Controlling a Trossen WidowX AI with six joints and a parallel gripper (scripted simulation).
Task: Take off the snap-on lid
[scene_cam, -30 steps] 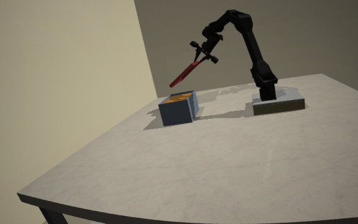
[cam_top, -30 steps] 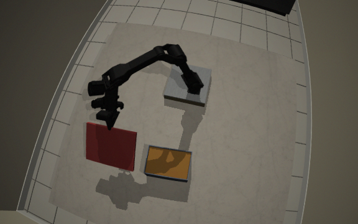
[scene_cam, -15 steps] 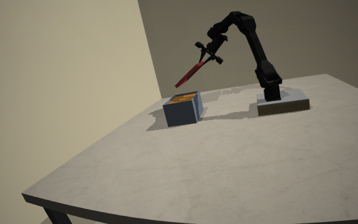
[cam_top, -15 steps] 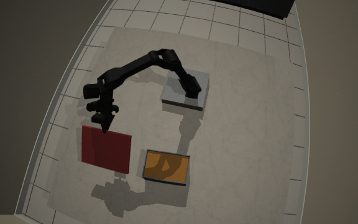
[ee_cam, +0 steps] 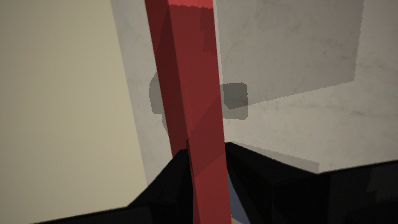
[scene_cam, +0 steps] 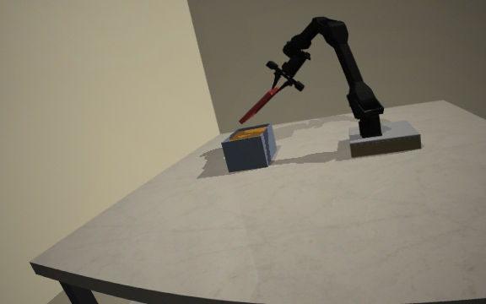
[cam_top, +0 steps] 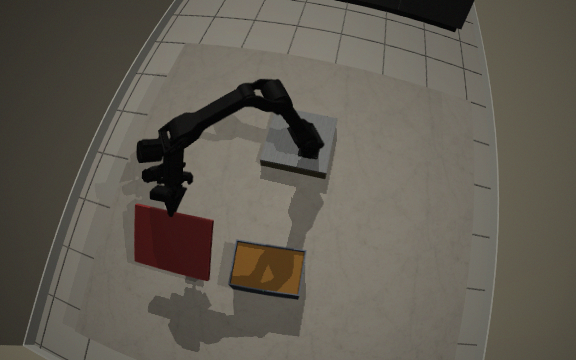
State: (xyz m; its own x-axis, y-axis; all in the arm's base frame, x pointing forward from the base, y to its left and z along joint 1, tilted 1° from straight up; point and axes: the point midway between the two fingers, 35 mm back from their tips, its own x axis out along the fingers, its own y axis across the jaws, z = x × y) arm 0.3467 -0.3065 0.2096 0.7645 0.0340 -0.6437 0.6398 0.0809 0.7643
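The red lid [cam_top: 174, 245] [scene_cam: 259, 105] [ee_cam: 200, 100] hangs in the air, tilted steeply, its far edge lower than the gripped edge. My gripper [cam_top: 171, 213] [scene_cam: 275, 88] [ee_cam: 205, 153] is shut on the lid's upper edge, one finger on each face. The storage box [cam_top: 264, 294] [scene_cam: 246, 154] stands upright and open on the table, its orange inside showing from above. In the top view the lid is left of the box with a gap between them. In the wrist view the fingers hide most of the box.
The arm's grey base block [cam_top: 278, 150] [scene_cam: 384, 143] stands on the table [cam_top: 393, 200] [scene_cam: 310, 211], behind the box in the top view. Shadows of the lid and arm fall on the table around the box. A pale wall is beyond the table's edge in the exterior view.
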